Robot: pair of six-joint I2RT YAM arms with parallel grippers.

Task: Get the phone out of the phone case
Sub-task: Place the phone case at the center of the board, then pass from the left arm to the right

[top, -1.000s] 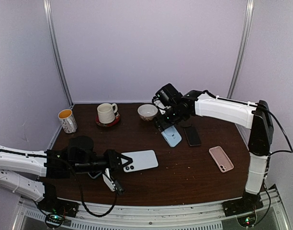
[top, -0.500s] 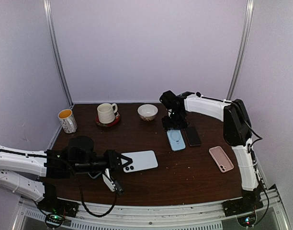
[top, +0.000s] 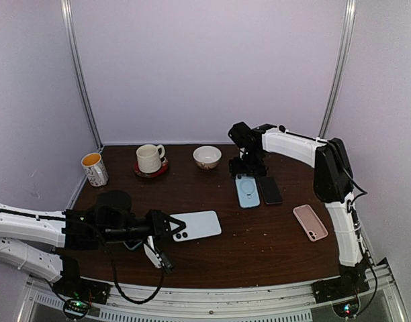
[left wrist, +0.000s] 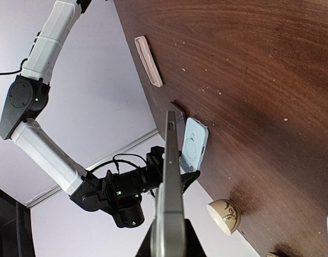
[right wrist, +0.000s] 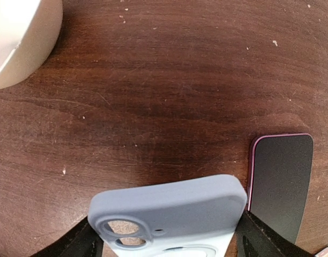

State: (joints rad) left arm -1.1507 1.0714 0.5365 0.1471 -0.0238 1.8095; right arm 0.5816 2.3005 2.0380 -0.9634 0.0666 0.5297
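Phone (top: pixel 195 225) is sitting pinched by its camera end in the pressed-together jaws of the left gripper (top: pixel 169 226), left of centre in the overhead view, with its pale back facing up. In the left wrist view it is showing edge-on (left wrist: pixel 169 203), rising from the bottom of the frame.

The right gripper (top: pixel 246 169) is hovering in the upper right of the overhead view with its jaws spread wide. They are straddling the far end of the blue phone case (right wrist: pixel 169 209), which is tilted with that end raised off the table (top: pixel 259 248). I cannot tell whether the pads are touching it.

A black phone (top: pixel 270 190) is lying just right of the case and a pink case (top: pixel 310 222) farther right. A bowl (top: pixel 207 157), a cup on a saucer (top: pixel 149 159) and a mug (top: pixel 94 168) are standing along the far edge.
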